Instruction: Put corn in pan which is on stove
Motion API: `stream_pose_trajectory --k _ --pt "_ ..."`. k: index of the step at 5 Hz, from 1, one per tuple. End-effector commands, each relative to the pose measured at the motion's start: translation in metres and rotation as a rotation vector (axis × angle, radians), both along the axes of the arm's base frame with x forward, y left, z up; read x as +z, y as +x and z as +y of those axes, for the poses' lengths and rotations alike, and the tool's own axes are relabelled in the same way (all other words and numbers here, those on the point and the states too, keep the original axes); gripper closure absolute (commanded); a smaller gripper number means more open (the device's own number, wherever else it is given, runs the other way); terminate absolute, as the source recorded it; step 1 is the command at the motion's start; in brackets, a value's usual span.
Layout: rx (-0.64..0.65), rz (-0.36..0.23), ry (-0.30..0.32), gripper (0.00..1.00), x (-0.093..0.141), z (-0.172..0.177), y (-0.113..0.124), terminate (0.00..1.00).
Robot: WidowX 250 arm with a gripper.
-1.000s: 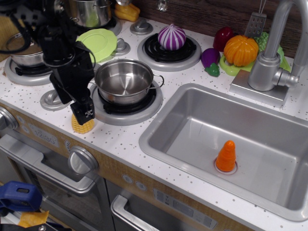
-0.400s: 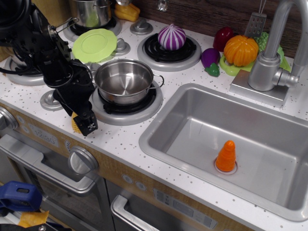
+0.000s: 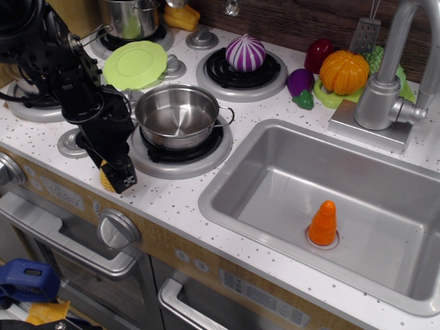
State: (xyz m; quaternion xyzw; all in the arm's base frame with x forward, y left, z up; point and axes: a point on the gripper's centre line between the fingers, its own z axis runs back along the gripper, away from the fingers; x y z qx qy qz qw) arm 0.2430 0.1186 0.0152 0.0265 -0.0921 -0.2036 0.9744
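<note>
One black tool [image 3: 118, 175] reaches down at the front left of the tabletop [image 3: 185, 199], just left of the stove [image 3: 182, 157] burner that carries the pan [image 3: 177, 115]. Its fingers point at the speckled surface and cover most of the corn [image 3: 106, 180], of which only a sliver of yellow shows at the tool's left edge. From here I cannot tell how wide the fingers stand, nor whether they have hold of the corn or merely sit over it. The corn lies on the white surface near the front edge, outside the pan and just beside the burner ring. The pan stands upright, shiny and without anything inside. Behind it, a green plate [image 3: 135, 64] lies flat, and a purple-and-white onion [image 3: 245, 52] rests on the rear burner. To the right, an orange carrot [image 3: 322, 223] stands upright over the drain of the sink [image 3: 275, 179]. A pumpkin [image 3: 344, 71] sits by the faucet [image 3: 392, 75].
</note>
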Motion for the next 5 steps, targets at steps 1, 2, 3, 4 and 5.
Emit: stream_pose_trajectory --k 1,2,3,4,5 --pt "-0.001 -0.026 0.124 1.00 0.064 -0.006 0.016 0.00" --pt "-0.016 -0.017 0.177 1.00 0.091 -0.013 0.031 0.00" --pt "-0.064 -0.075 0.218 1.00 0.086 -0.018 0.056 0.00" --pt "-0.105 -0.106 0.172 1.00 0.073 -0.015 0.077 0.00" --pt "-0.130 -0.103 0.139 1.00 0.062 -0.013 0.085 0.00"
